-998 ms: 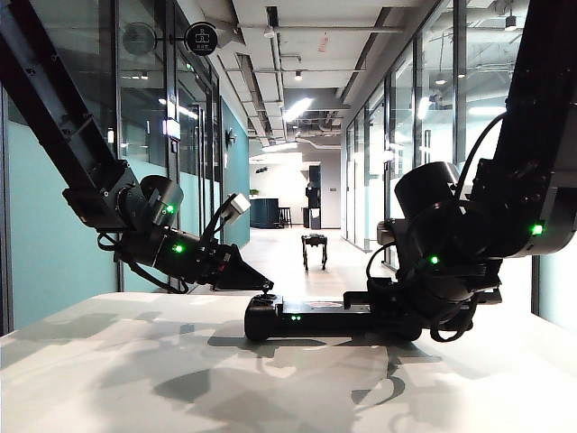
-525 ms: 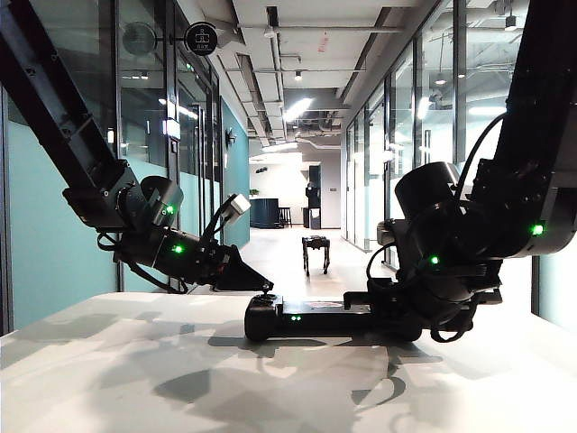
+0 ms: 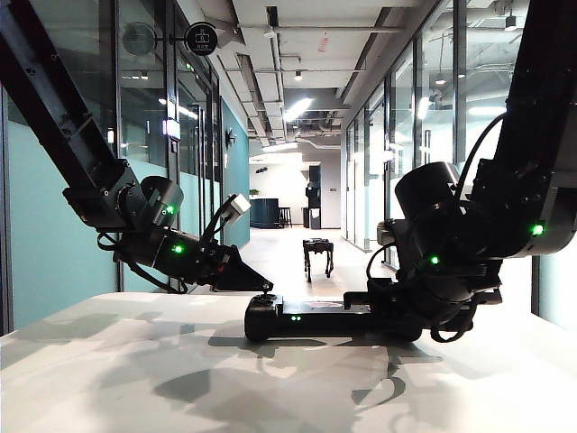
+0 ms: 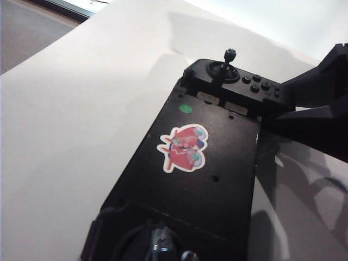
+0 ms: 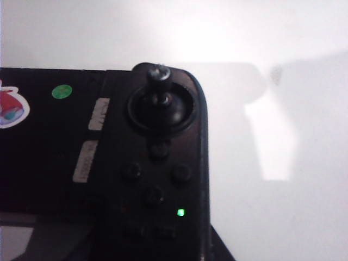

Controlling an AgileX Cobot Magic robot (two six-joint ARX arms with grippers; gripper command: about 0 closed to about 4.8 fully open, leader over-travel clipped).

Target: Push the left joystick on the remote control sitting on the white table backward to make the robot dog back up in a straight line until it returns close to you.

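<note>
The remote control [image 3: 311,317] lies flat on the white table [image 3: 135,361]. Its pale sticker [image 4: 184,148] shows on the flat middle. The left joystick [image 3: 266,290] stands at its left end. My left gripper [image 3: 261,283] ends in a dark pointed tip right at this stick; its jaws do not show. In the left wrist view the left joystick [image 4: 159,239] is a blurred knob close to the camera. My right gripper [image 3: 397,311] is shut on the controller's right end, beside the right thumbstick [image 5: 158,73]. The robot dog [image 3: 317,256] stands down the corridor, facing the table.
Glass walls line the corridor on both sides behind the table. Both black arms slope down over the table [image 4: 81,109] from the upper corners. A green light [image 5: 180,212] glows on the controller's right end, near several round buttons [image 5: 155,174].
The robot dog has come a little nearer along the corridor and looks slightly larger and lower. Both arms and the remote control have kept still.
</note>
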